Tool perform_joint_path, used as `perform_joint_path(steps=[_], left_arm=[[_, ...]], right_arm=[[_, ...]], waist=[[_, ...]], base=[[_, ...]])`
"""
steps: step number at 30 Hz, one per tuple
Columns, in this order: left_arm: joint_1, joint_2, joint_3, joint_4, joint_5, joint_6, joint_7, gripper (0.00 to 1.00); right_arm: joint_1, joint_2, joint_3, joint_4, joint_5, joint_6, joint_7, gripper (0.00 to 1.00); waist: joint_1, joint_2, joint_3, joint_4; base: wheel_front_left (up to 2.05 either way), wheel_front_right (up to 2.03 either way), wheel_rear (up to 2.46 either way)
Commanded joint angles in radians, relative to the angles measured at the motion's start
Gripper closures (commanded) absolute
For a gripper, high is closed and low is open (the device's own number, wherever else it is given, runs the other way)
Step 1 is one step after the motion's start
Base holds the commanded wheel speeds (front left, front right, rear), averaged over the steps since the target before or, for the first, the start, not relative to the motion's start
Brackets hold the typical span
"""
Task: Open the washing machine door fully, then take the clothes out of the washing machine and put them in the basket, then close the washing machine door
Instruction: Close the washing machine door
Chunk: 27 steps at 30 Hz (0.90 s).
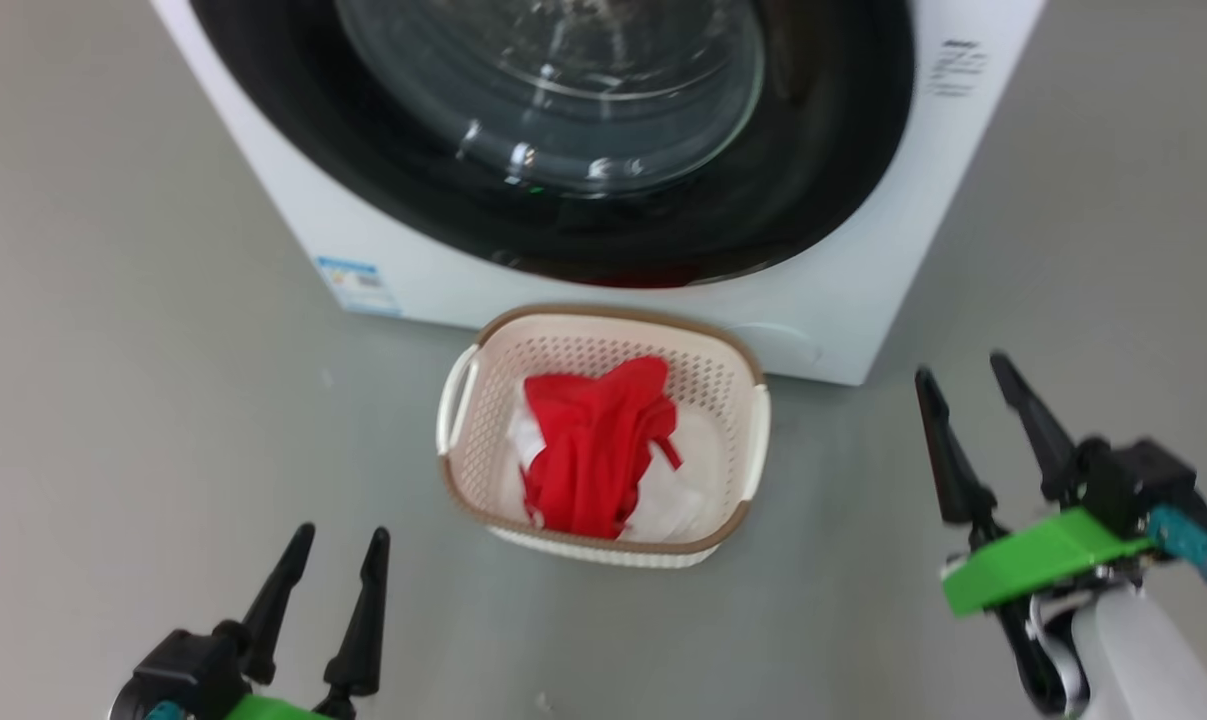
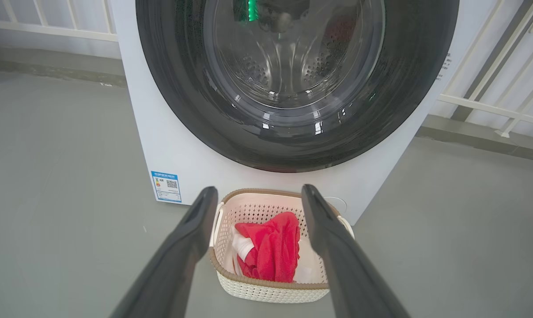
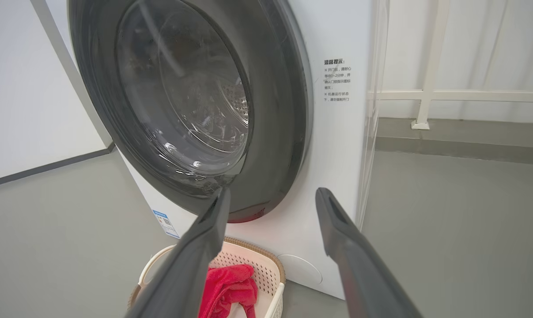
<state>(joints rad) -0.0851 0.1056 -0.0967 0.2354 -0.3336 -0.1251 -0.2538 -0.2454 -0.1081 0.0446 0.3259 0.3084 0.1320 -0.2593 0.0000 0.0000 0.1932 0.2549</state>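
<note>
Laundry scene as I see it from the console, all places given from the basket (image 1: 603,315). The basket stands on the grey floor (image 1: 113,400), just in front of the washing machine (image 1: 843,300) and below the washing machine door (image 1: 823,150). The door's black ring lies flush against the white front, and the steel drum (image 2: 248,70) shows through its glass. The clothes (image 1: 593,450), red cloth over white pieces, lie heaped inside the basket. A small blue label (image 1: 358,285) sits on the machine front, beyond the basket and to its left. My left tool (image 1: 344,530) hangs left of the basket on the near side, its 2 fingers spread and empty. My right tool (image 1: 961,365) hangs well to the right of the basket, its 2 fingers likewise spread and empty. Neither tool touches the basket.
</note>
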Motion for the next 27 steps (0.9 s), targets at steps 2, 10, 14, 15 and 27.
perform_joint_path(steps=[2,10,14,15,27], left_arm=[[0.008,0.032,0.037,-0.013,0.003,-0.006,-0.008,0.0],[0.051,0.051,0.056,-0.008,0.006,-0.006,-0.008,0.0],[0.069,0.054,0.066,-0.01,0.014,-0.006,-0.008,0.0],[0.073,0.054,0.068,-0.011,0.016,-0.006,-0.008,0.0],[0.138,0.048,0.114,-0.024,0.041,-0.006,-0.008,0.0]], right_arm=[[0.038,0.008,0.012,-0.038,0.009,-0.001,-0.002,0.0],[0.162,0.016,-0.026,-0.054,0.003,-0.001,-0.002,0.0],[0.212,0.015,-0.046,-0.058,-0.006,-0.001,-0.002,0.0],[0.223,0.015,-0.051,-0.06,-0.006,-0.001,-0.002,0.0],[0.332,0.011,-0.09,-0.08,-0.004,-0.001,-0.002,0.0]], waist=[[0.0,0.0,-0.057,-0.061],[0.0,0.0,-0.103,-0.125],[0.0,0.0,-0.119,-0.154],[0.0,0.0,-0.124,-0.161],[0.0,0.0,-0.186,-0.231]], base=[[0.0,0.0,0.0],[0.0,0.0,0.0],[0.0,0.0,0.0],[0.0,0.0,0.0],[0.0,0.0,0.0]])
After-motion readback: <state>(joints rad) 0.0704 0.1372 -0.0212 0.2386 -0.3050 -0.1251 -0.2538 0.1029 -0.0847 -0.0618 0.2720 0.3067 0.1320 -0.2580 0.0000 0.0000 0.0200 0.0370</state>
